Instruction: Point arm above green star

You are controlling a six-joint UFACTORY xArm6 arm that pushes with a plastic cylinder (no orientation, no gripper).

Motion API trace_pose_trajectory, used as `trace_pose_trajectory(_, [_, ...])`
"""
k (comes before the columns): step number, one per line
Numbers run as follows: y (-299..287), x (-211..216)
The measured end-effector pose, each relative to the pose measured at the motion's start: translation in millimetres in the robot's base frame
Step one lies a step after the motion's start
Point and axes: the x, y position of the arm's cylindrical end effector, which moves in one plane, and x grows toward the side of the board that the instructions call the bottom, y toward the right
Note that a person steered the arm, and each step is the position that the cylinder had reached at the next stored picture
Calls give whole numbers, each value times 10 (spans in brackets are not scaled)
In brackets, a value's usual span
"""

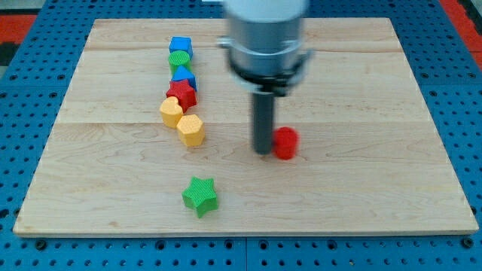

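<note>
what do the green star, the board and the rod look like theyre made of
Green star: probably plastic, matte, with fine ridged lines on top that suggest 3D printing. Board: light wood, pale grain and plank seams visible, unvarnished-looking. Rod ending in my tip: dark, smooth, likely metal or hard plastic; blur leaves it open.

The green star (200, 196) — a small block with ribbed top and blunt points — lies flat on the pale wooden board near the view's bottom edge, left of centre, alone and well apart from the other blocks.
</note>
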Motion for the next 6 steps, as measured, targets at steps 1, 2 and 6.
trace_pose_trajectory(1, [231, -30])
trace_pose_trajectory(2, [-289, -281])
trace_pose_trajectory(6, [-2701, 335])
